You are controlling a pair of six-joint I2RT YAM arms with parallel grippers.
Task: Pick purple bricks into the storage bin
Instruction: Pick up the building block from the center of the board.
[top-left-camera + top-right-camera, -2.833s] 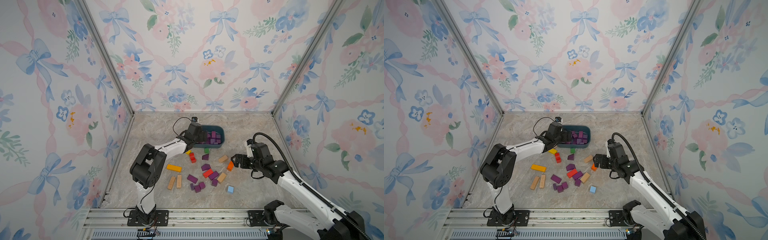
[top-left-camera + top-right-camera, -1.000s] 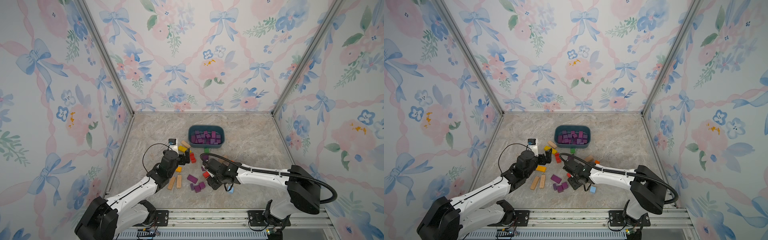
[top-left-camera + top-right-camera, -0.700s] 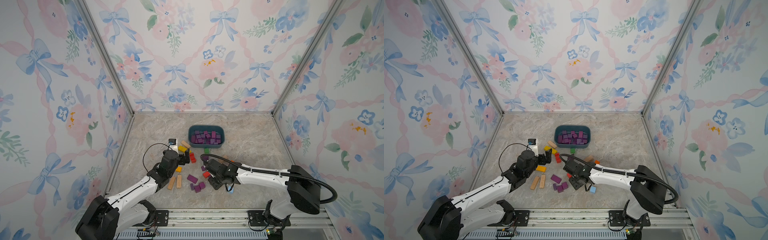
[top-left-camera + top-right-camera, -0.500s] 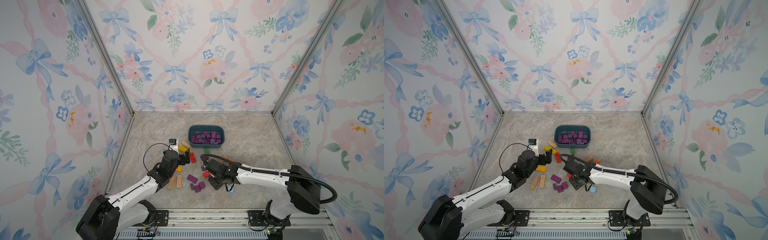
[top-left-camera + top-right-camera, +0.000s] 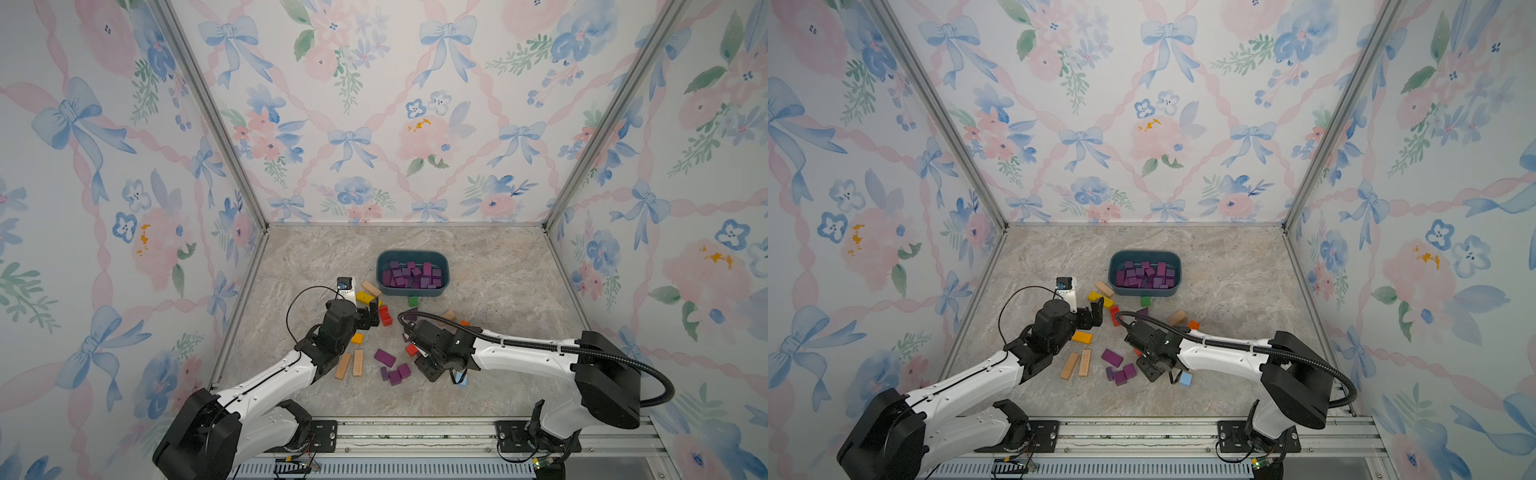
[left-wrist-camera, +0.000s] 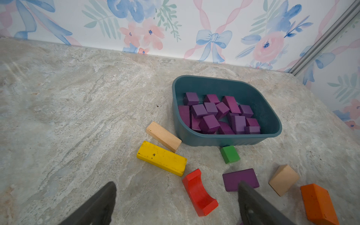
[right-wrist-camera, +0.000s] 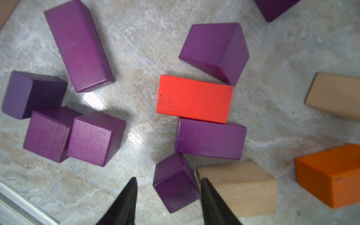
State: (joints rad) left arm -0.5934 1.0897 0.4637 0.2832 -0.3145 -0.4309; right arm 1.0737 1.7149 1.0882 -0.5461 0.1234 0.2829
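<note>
The right gripper stands partly open astride a purple cube, one finger at its edge, the other clear; the cube sits askew to the jaws. Just beyond, a purple bar lies crosswise. The left gripper gapes empty, the storage bin ahead of it.

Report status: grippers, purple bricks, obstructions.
Left gripper open, empty. Right gripper open, fingers straddling a purple cube, not gripped. Tan block crowds one finger. Storage bin holds many purple bricks; others loose.
</note>
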